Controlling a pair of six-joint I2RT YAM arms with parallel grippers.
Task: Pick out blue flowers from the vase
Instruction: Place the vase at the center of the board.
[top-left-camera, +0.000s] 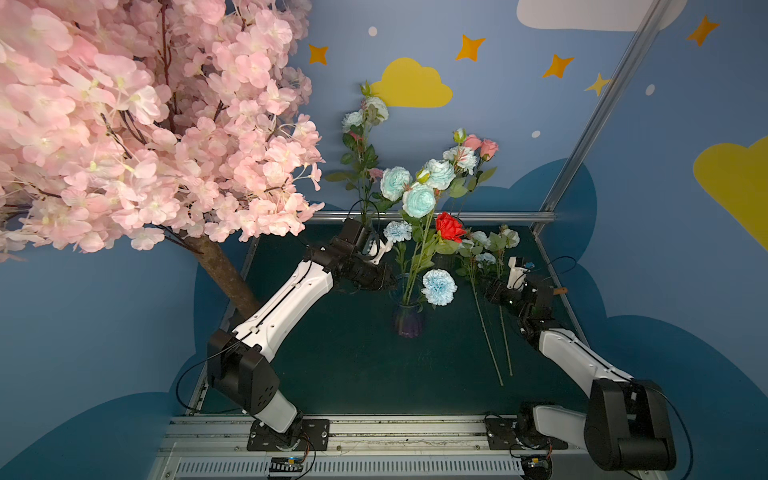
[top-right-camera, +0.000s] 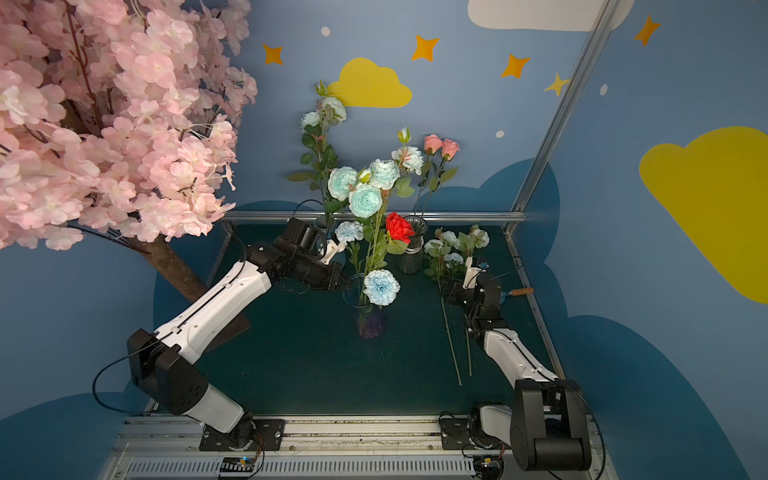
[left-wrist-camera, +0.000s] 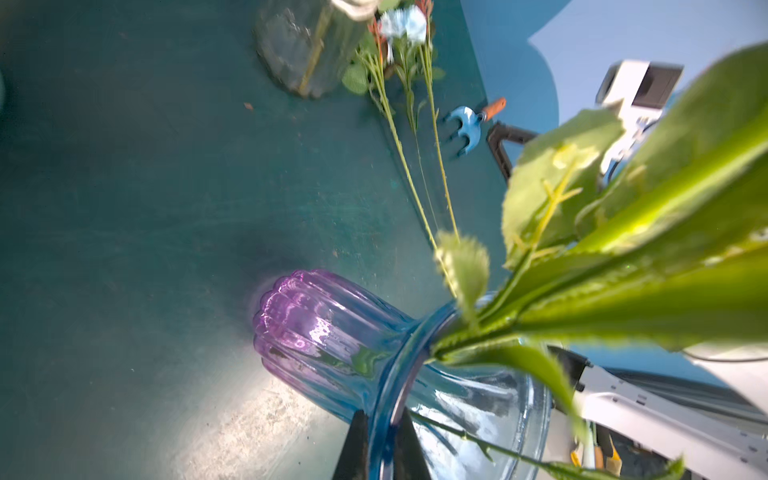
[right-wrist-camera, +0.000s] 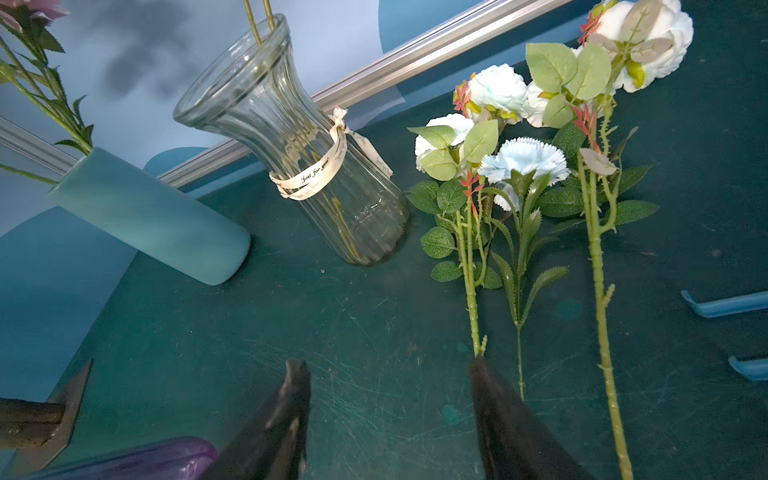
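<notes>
Risk of a tipped vase

The left tool (left-wrist-camera: 382, 419) is pinched narrow on the rim of the purple vase (left-wrist-camera: 316, 324), where blue flowers (top-left-camera: 419, 200) stand not yet picked. More blue stems (right-wrist-camera: 523, 166) lie on the table (top-left-camera: 332, 353) beside the vase. The right tool (right-wrist-camera: 387, 365), also beside it, gapes wide and empty. Pulling on tangled leaves could drag out neighbouring stems, or tip the vase if the rim grip slips.
</notes>
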